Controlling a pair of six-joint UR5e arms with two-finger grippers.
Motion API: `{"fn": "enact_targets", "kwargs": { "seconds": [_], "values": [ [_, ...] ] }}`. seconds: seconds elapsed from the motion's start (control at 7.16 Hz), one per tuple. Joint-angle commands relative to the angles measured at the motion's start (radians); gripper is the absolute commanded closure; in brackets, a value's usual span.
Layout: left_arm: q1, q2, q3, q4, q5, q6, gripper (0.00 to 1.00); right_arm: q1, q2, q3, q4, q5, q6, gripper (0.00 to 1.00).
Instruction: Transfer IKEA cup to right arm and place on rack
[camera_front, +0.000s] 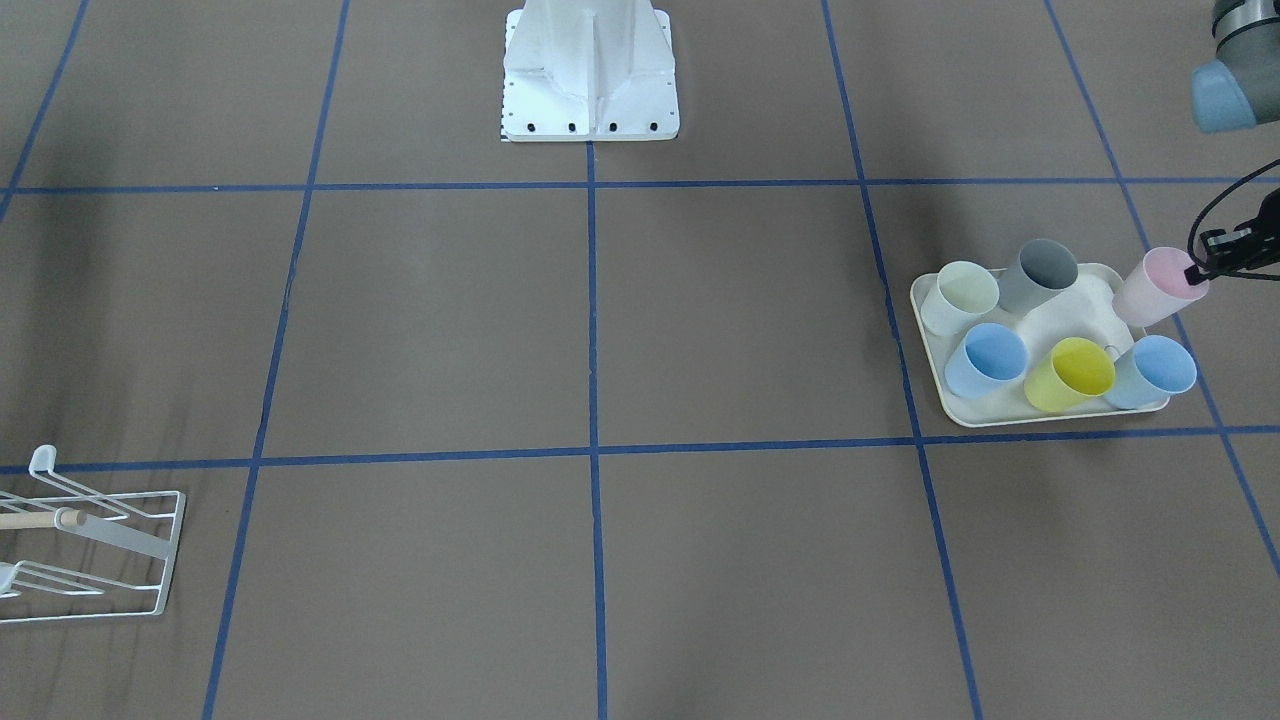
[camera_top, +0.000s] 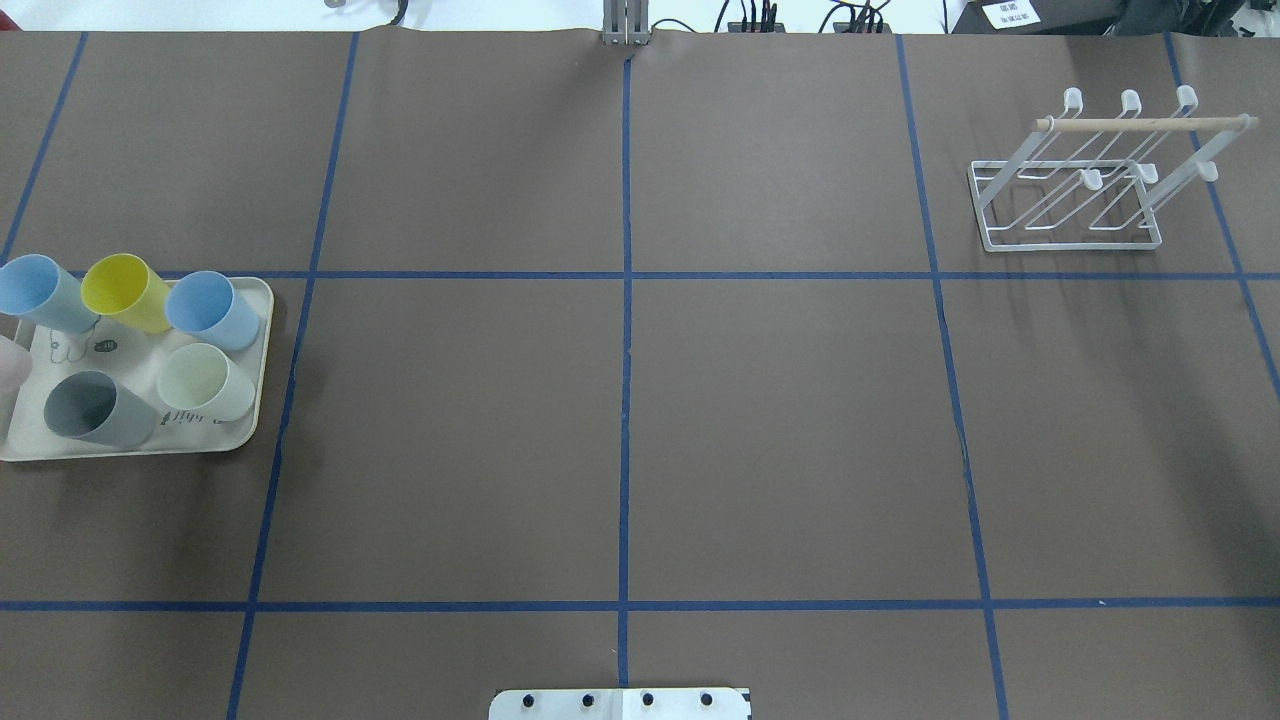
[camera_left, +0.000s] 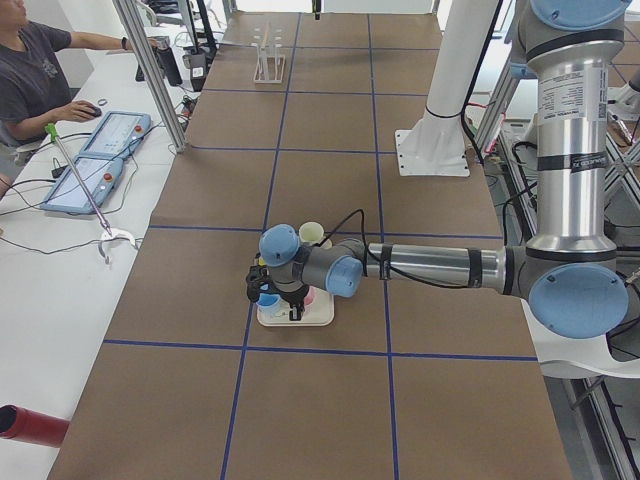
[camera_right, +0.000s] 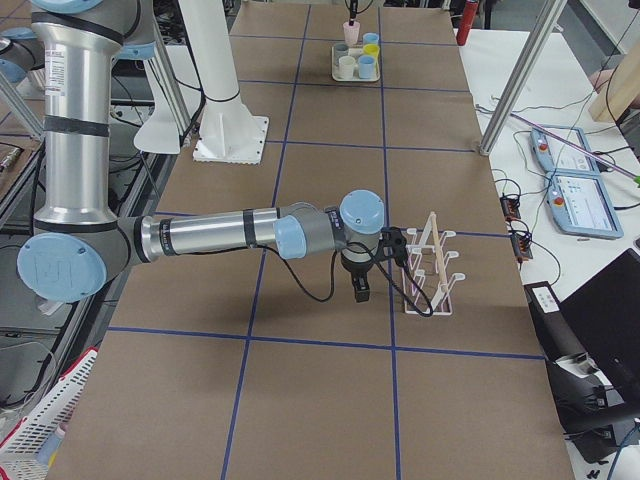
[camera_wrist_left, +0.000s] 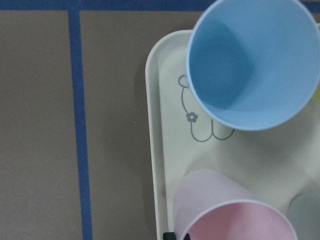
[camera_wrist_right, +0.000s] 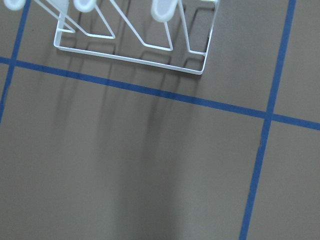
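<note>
Left hand (camera_front: 1197, 272) grips the pink cup (camera_front: 1152, 287) by its rim over the tray (camera_front: 1060, 310); right hand (camera_right: 360, 290) beside the rack (camera_right: 430, 265): cannot tell its state.

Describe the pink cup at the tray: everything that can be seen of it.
The pink cup is a plain, pale pink tumbler, plastic by its look, handleless and narrowing toward its base. It is about upright, mouth up, and nothing shows inside it. It sits at the short side of the tray nearest the left arm. The left gripper pinches its rim. Whether its base touches the tray cannot be told.
</note>
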Motion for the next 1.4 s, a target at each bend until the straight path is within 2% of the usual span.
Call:
{"fn": "enact_targets", "kwargs": {
  "seconds": [0.0,0.14,0.42,0.7,0.98,1.26],
  "values": [
    [-0.054,-0.015,-0.100,0.071,0.003,-0.011,1.00,-0.030,0.020,0.006,0.042,0.033,0.058,0.00],
    [-0.054,-0.030,-0.165,0.108,0.004,-0.066,1.00,-0.047,0.036,0.005,0.089,0.052,0.113,0.00],
    [-0.051,-0.114,-0.270,0.107,0.000,-0.368,1.00,-0.092,0.105,0.003,0.149,0.102,0.361,0.01],
    [-0.036,-0.240,-0.286,0.092,-0.080,-0.625,1.00,-0.141,0.145,0.000,0.256,0.132,0.567,0.01],
    [0.077,-0.346,-0.300,0.029,-0.085,-0.889,1.00,-0.193,0.178,-0.007,0.396,0.133,0.745,0.01],
    [0.151,-0.405,-0.295,-0.013,-0.082,-0.978,1.00,-0.239,0.230,-0.007,0.473,0.133,0.896,0.01]
  ]
}}
